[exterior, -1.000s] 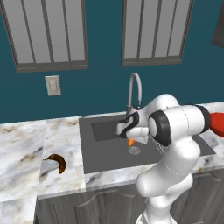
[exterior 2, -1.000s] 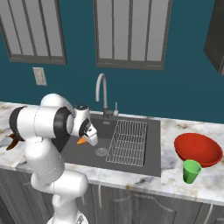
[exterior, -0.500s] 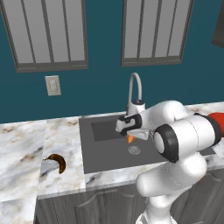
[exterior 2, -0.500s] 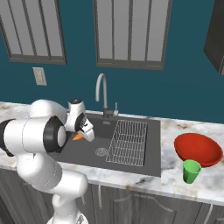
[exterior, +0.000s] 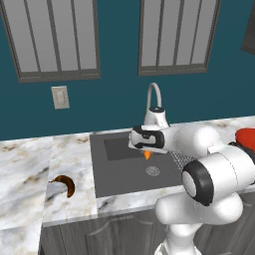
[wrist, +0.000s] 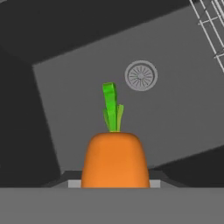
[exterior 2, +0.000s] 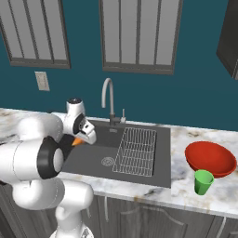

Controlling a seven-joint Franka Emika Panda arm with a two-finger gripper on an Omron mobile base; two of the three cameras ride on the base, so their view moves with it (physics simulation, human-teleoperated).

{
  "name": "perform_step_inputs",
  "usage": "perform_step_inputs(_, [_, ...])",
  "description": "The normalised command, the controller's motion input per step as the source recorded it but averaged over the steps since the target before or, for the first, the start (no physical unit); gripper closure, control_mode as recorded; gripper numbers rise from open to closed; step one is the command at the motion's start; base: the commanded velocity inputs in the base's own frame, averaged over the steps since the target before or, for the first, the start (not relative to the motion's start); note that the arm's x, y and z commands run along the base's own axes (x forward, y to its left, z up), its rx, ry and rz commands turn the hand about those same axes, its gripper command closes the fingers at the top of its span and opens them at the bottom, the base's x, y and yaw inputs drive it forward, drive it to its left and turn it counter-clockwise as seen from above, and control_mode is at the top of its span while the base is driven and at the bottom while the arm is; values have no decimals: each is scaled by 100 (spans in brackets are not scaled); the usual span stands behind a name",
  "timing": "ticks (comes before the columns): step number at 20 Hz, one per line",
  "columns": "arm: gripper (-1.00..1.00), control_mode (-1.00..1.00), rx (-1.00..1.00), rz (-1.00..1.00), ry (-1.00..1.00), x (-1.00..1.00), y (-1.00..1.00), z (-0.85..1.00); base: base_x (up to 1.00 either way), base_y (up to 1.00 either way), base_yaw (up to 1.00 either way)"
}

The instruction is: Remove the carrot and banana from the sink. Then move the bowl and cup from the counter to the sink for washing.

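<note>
Holding the small orange carrot (wrist: 113,159) clamped above the dark grey sink (exterior: 119,177), gripper (exterior: 147,154) still owes its set-down by the brown banana (exterior: 64,184) at 9 o'clock on marble counter (exterior: 30,169); red bowl (exterior 2: 210,159), green cup (exterior 2: 202,181) remain.

1. carrot (wrist: 113,162): orange, green top, lifted above the sink (exterior: 119,174) floor, left of the drain.
2. banana (exterior: 64,185): dark brown, curved, lying on the counter (exterior: 30,169) left of the sink.
3. bowl (exterior 2: 210,159): red, upright on the counter right of the sink.
4. cup (exterior 2: 203,181): green, upright, just in front of the bowl.
</note>
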Motion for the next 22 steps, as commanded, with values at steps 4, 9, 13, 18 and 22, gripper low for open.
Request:
perform_step_inputs(4, [100,-100,0,23,1,-18,24,30,0,0,0])
perform_step_inputs(9, [100,-100,0,17,0,-18,29,25,0,0,0])
perform_step_inputs(13, [100,-100,0,14,0,-15,32,26,0,0,0])
perform_step_inputs(18, [100,-100,0,6,0,-12,37,20,0,0,0])
perform_step_inputs(22, [100,-100,0,2,0,-5,41,17,0,0,0])
